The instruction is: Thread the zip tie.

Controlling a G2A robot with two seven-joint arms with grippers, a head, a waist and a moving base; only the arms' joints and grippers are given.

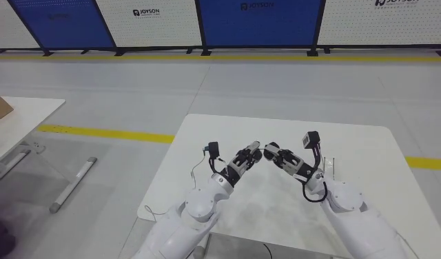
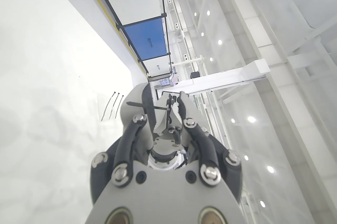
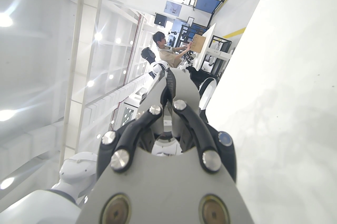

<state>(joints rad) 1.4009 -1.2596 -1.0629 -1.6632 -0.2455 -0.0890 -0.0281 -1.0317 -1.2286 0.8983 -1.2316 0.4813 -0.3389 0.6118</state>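
So the left pincer [image 1: 249,153] and the right pincer [image 1: 271,150] are hovering nose to nose over the middle of the plain white desk [image 1: 358,138], tips nearly touching.

The thing they're fussing over is a thin black plastic zip tie [image 2: 134,104]. It's a narrow flat strap, and it's sitting up in the air between the two tips, not lying on the desk. In the left wrist camera the strap is running straight across the left pincer [image 2: 164,97]. It's poking out past one dark finger on one side and ending at a small upright black bit on the other. I can't tell if that bit is the tie's head.

The left pincer's fingers are standing apart with a clear gap, and the strap is crossing it. The right pincer [image 3: 168,77] is showing its fingers pressed together in its own camera. It's looking clamped on the far end of the tie, though the grip itself is hidden.

Counting: one tie in the air, plus three spare black zip ties [image 2: 113,106] lying side by side on the desk near the right arm, roughly parallel. Two pincers, one desk.
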